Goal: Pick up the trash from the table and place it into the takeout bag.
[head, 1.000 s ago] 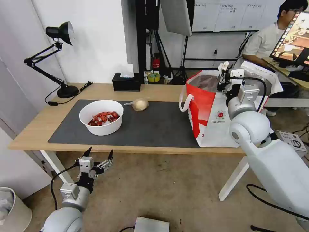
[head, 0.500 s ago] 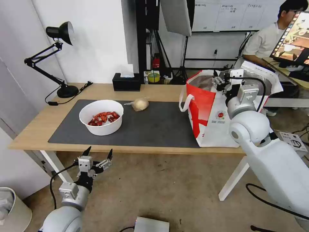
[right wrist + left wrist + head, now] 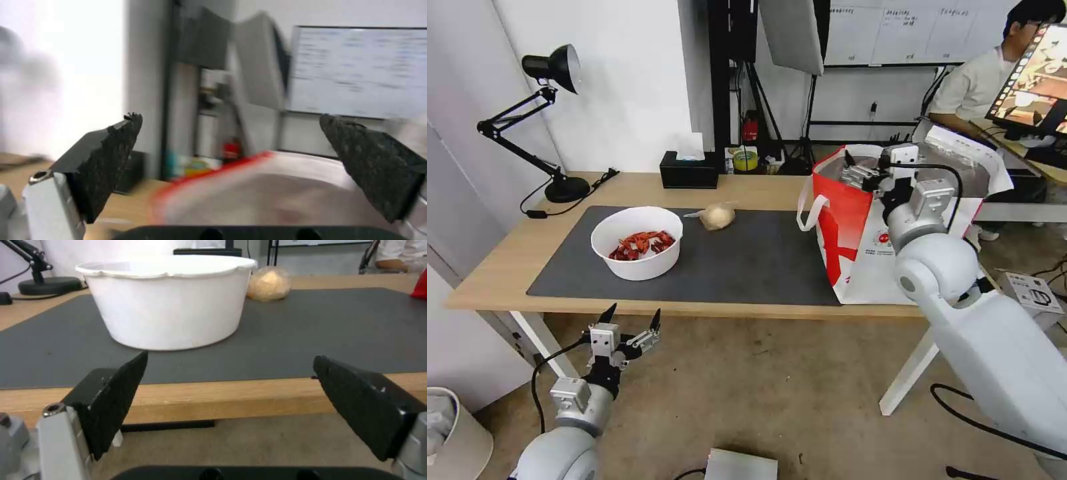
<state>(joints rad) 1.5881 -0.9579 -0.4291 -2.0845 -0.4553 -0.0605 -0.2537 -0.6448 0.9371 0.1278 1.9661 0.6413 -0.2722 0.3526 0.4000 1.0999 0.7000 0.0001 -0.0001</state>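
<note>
The trash on the table (image 3: 507,267) comes to two pieces in the head view: a white round bowl (image 3: 637,242) holding red crayfish shells (image 3: 642,244), standing on the left part of the dark grey mat (image 3: 747,263), and a beige lump wrapped in clear film (image 3: 717,216) lying near the mat's far edge, apart from the bowl and to its right. The takeout bag (image 3: 860,247), white and red with a silver lining and a white loop handle, stands upright on the right end of the table with its mouth open. The right gripper (image 3: 857,168) hangs over that open mouth with its fingers spread and nothing between them. The left gripper (image 3: 630,321) waits low in front of the table's near edge, below the bowl, its fingers also spread wide and empty. A black tissue box (image 3: 689,172) and a black desk lamp (image 3: 550,120) stand along the far side of the table. In the left wrist view the two black fingers (image 3: 120,396) stand far apart, and between them the near edge of the table (image 3: 213,396) shows, with the bowl (image 3: 169,303) on the mat (image 3: 311,330) and the wrapped lump (image 3: 269,283) behind it. In the right wrist view the fingers (image 3: 106,160) are likewise held wide with nothing gripped, and the red rim and pale inside of the bag (image 3: 276,196) lie blurred beneath them.
</note>
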